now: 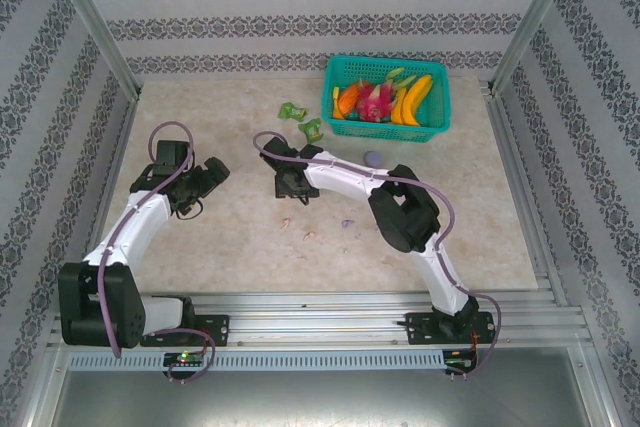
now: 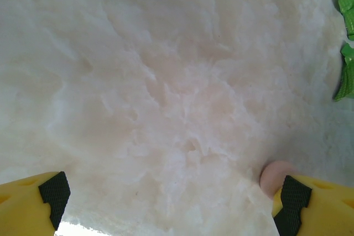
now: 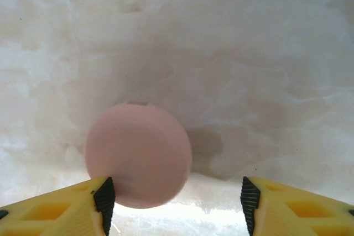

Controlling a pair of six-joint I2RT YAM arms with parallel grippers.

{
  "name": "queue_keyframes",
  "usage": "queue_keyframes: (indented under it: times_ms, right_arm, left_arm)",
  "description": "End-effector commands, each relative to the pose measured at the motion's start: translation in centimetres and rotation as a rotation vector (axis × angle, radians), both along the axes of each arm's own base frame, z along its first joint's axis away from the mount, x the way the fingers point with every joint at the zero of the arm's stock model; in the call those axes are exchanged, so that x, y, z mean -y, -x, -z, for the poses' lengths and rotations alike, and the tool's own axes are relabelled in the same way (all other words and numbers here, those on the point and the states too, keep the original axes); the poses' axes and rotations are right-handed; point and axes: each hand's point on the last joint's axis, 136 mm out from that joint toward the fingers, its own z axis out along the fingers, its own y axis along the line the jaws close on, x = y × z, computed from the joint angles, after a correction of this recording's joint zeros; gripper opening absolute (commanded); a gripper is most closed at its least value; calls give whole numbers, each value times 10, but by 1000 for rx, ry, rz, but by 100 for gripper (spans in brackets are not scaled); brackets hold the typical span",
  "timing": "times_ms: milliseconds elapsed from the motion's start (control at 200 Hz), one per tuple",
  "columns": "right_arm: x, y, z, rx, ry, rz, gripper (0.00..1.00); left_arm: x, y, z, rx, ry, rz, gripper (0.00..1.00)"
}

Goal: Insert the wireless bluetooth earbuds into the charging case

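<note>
**Right arm.** The right gripper is found reached out to the left of its base, low over the middle of the table. In its wrist view the pink case, a round disc that looks closed, is seen lying flat on the table between the fingers. It is set against the pad on one side, and a clear gap is left to the other pad. The jaws are therefore recorded as parted and not clamped. The case is judged to be bracketed, not held, probably so that it can be steadied or shifted.

**Left arm.** The left gripper is held well above bare table on the left, its fingers spread fully apart with nothing between them. This is judged a ready posture for a pick. A pale pink rounded object is noted just beside one fingertip, partly hidden by it. What it is cannot be told.

**Task items.** The earbuds are seen loose on the table, near of the right gripper. A purple earbud and a pink earbud are made out, and the rest are too small to confirm. None is seated in a case. The purple case is seen to the right, just near of the basket.

**Other items.** Green wrappers are noted far of the right gripper. They are not part of the task.

**Assessment.** Insertion is judged not yet begun. A case must first be opened.
</note>
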Motion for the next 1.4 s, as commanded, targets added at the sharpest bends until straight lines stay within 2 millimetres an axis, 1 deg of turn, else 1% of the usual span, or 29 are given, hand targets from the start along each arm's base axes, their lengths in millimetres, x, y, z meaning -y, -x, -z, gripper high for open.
queue_keyframes:
  times_ms: [0,60,140,265,375,510,575,664,764,794,944,1019,1189,1319,1394]
  right_arm:
    - [0,6,-32,28,-27,1,68]
    - [-1,3,-45,47,-40,-5,70]
    - [-1,0,-58,59,-49,-14,72]
    - [8,-3,-75,63,-76,3,74]
    - [8,-3,-84,60,-119,20,74]
    - [4,-3,-83,52,-141,37,75]
    - [4,-5,-77,43,-138,64,75]
    - [3,-8,-71,34,-139,103,77]
    - [-6,-12,-59,2,-143,104,78]
    - [-9,-14,-58,-3,-144,103,78]
    - [-23,-21,-36,-56,-107,63,78]
    - [-23,-21,-29,-69,-74,51,78]
    - [-12,-22,-11,-91,-22,71,78]
    - [-13,-20,4,-119,-13,74,77]
    - [-14,-17,12,-140,-9,68,75]
  left_arm:
    - [6,3,-8,29,26,2,100]
    - [6,5,-10,31,30,2,100]
    - [7,8,-12,27,36,2,100]
    - [8,15,-14,8,43,3,100]
    - [11,20,-14,-12,54,14,100]
    - [13,29,-8,-57,63,21,100]
    - [15,34,-3,-77,71,30,100]
    - [16,35,3,-79,79,35,100]
    - [17,32,11,-90,88,27,100]
    - [18,31,13,-95,96,30,100]
    - [25,24,20,-116,129,53,100]
    - [27,21,22,-127,134,64,100]
    - [29,13,28,-142,144,78,100]
    - [32,6,34,-158,163,88,100]
    - [34,3,40,-173,169,95,100]
